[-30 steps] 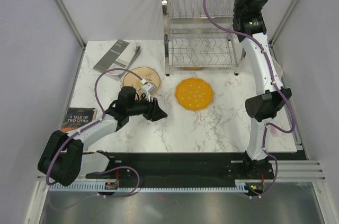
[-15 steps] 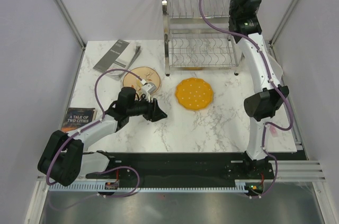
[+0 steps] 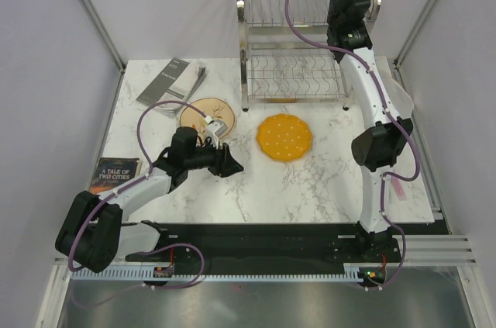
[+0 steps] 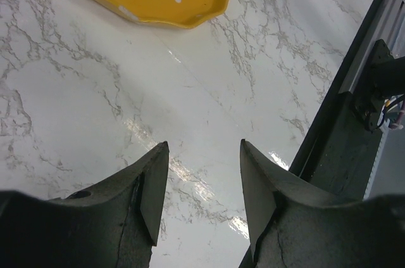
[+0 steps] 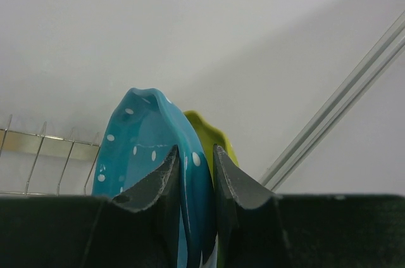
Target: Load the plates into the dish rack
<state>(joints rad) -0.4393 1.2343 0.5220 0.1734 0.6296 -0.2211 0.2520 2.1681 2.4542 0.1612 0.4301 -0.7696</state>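
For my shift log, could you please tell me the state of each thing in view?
teal plate: upright, in right claw
lime green plate: upright behind teal plate
orange plate: flat on table
tan plate: flat on table
left claw: open, empty
right claw: shut on teal plate
dish rack: standing upright

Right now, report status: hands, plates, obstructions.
Left hand open, low over table. Right hand shut on teal plate at dish rack top, lime green plate close behind. Orange plate, tan plate on table. No obstruction seen.
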